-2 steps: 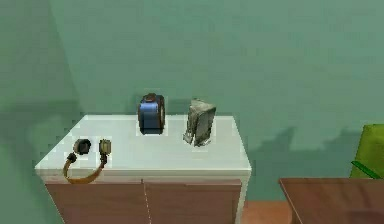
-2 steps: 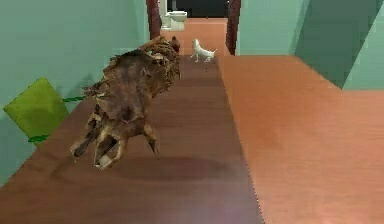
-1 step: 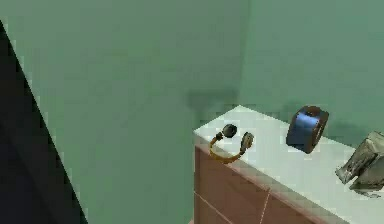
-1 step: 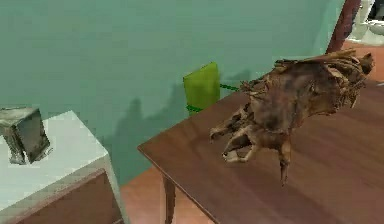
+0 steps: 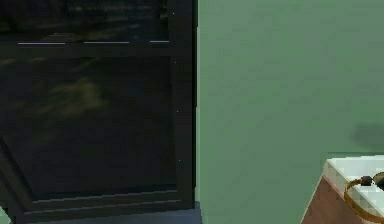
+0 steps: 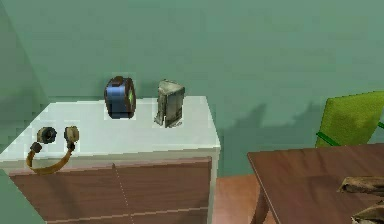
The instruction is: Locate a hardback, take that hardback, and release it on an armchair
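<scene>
On a white-topped dresser, a grey-white upright thing stands on end near the back; its shape could be a book's, but I cannot tell. To its left stands a blue boxy thing with a dark rim. A brown curved band with two round ends lies at the top's left front corner. A corner of the same dresser and the brown band appear at the forward view's bottom right.
A dark glass door or window fills the forward view's left, next to a green wall. In the arm side view a green chair back stands at right behind a brown table bearing a dark lump.
</scene>
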Robot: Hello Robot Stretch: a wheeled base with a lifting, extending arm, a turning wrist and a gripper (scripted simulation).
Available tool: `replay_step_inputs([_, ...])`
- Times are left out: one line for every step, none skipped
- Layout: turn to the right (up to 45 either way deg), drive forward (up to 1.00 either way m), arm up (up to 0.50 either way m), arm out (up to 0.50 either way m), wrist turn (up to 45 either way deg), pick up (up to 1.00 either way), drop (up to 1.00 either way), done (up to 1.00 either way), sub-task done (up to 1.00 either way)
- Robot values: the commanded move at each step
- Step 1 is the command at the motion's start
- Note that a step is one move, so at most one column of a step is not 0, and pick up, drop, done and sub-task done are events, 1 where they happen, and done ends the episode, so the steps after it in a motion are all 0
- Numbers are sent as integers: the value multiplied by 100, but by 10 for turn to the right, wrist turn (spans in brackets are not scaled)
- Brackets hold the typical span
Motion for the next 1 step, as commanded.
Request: replay_step_inputs([0, 0, 50, 0, 0, 0, 0, 0, 0])
